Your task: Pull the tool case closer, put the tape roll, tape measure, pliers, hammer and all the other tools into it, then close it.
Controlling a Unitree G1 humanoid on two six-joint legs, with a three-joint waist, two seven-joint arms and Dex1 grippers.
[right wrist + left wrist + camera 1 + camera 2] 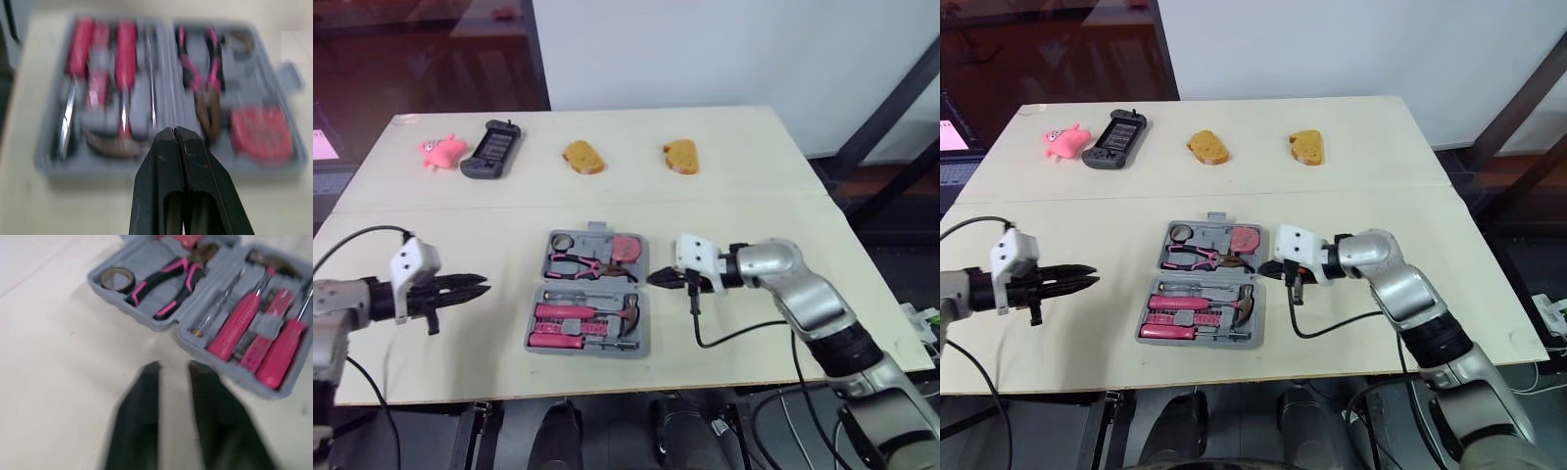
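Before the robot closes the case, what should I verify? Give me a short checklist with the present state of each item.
1. Tape roll, tape measure, pliers and hammer inside the case: ok.
2. Tools seated flat enough for closing: cannot tell.
3. Case closed: not ok, it lies open.
4. Left end effector open, apart from the case: ok.
5. Right end effector shut, at the case's right edge; touching it: cannot tell.
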